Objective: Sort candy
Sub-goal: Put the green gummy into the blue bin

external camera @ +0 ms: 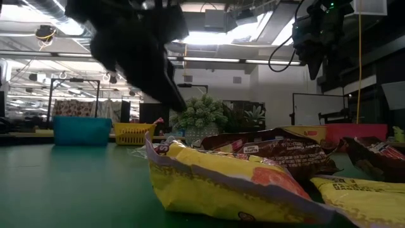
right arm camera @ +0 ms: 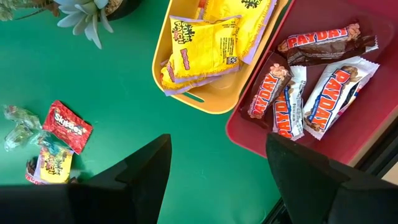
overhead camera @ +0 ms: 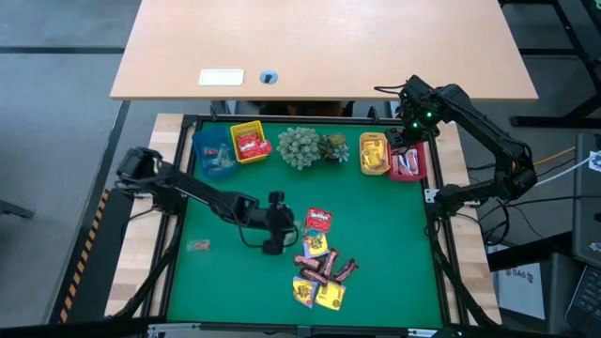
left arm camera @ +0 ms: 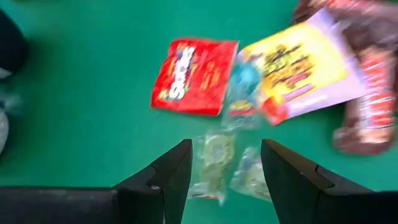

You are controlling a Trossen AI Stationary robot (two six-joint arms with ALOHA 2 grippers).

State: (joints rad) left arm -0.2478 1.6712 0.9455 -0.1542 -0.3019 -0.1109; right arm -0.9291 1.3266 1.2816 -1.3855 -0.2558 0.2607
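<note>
On the green bench (overhead camera: pixel 235 282), the left hand (left arm camera: pixel 221 180), fingers wide, hovers over two clear sweets (left arm camera: pixel 214 162) beside the red packet (left arm camera: pixel 194 76), ready to descend and close; the right hand (right arm camera: pixel 217 180), empty and wide, waits above the red bin (right arm camera: pixel 298 134).

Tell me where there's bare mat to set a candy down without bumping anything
Bare mat lies between the orange bin, the red bin and the candy pile, and along the left side around one stray wrapper. It is crowded at the pile, where the left gripper hovers, fingers open.
</note>
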